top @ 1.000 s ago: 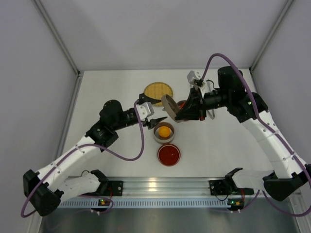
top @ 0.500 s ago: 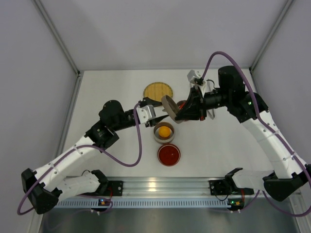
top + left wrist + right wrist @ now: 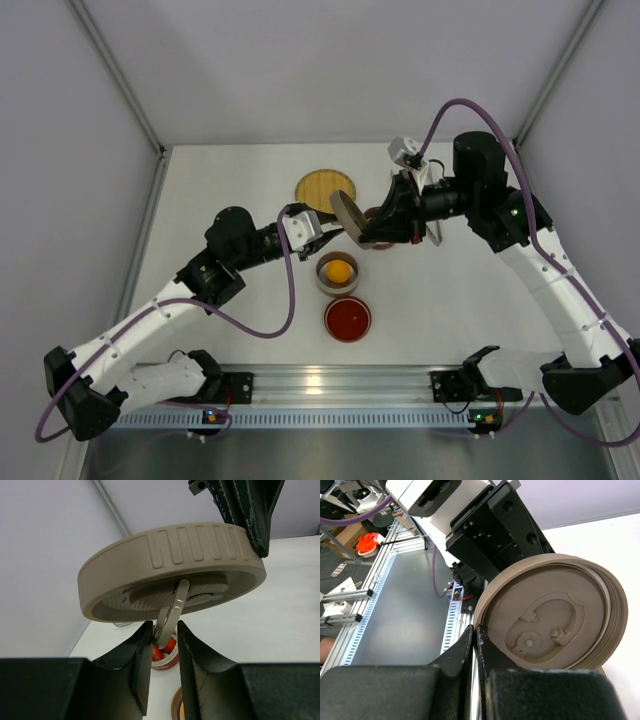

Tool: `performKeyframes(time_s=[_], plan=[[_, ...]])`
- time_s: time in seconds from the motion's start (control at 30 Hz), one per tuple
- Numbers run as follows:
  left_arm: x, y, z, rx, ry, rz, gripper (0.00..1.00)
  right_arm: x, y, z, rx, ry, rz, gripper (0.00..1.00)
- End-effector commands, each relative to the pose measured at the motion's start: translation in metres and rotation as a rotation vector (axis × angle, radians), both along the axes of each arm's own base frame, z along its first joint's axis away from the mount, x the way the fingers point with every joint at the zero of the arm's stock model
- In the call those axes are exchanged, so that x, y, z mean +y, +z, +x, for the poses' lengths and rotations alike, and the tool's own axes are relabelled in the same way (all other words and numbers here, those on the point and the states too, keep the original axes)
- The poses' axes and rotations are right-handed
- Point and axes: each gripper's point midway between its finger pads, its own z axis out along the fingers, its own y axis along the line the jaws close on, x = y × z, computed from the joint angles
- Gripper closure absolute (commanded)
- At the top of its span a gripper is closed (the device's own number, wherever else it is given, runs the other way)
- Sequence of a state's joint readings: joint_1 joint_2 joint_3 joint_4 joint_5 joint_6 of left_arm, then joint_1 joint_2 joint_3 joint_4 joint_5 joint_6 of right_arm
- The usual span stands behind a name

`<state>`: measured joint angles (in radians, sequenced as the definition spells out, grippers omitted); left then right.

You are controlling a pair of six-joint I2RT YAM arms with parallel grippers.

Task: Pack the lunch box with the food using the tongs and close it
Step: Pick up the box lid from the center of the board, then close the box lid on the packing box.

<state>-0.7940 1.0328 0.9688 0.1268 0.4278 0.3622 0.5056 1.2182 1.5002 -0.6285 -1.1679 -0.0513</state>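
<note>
My right gripper point(image 3: 364, 236) point(image 3: 476, 630) is shut on the rim of the beige round lid point(image 3: 348, 212) point(image 3: 555, 615) and holds it tilted above the table. The lid's point(image 3: 170, 550) own handle sticks out from it. My left gripper point(image 3: 328, 228) point(image 3: 164, 630) has its jaws narrowly apart on either side of the handle's end. The left finger touches the handle and a thin gap shows at the right one. Red food point(image 3: 166, 648) lies in a red tin below. Orange food point(image 3: 339, 270) sits in a beige tin point(image 3: 322, 280).
A yellow woven plate point(image 3: 322, 184) lies at the back of the table. A shallow red tin point(image 3: 348, 318) stands in front of the beige tin. The red tin with the red food point(image 3: 374, 213) is mostly hidden behind the lid. Grey walls close off three sides.
My left gripper has moved right and up to the lid's underside, and its jaws have narrowed round the lid's handle. The right arm has shifted the lid slightly.
</note>
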Motion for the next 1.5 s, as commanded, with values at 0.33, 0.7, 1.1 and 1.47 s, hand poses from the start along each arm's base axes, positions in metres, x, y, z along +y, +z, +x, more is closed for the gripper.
performKeyframes(time_s=[0.33, 0.7, 1.1, 1.47], plan=[[0.0, 0.045, -0.007, 0.103, -0.002, -0.103, 0.91, 0.0, 0.007, 0.017, -0.064, -0.082, 0.034, 0.98], [0.032, -0.013, 0.011, 0.302, 0.183, 0.349, 1.0, -0.103, 0.025, 0.101, 0.023, -0.503, 0.092, 0.01], [0.051, -0.122, 0.052, 0.498, 0.206, 1.114, 1.0, -0.189, -0.017, 0.1, 0.054, -0.711, 0.012, 0.01], [0.058, -0.179, 0.067, 0.434, 0.261, 1.501, 1.0, -0.195, -0.044, 0.09, 0.093, -0.723, -0.03, 0.01]])
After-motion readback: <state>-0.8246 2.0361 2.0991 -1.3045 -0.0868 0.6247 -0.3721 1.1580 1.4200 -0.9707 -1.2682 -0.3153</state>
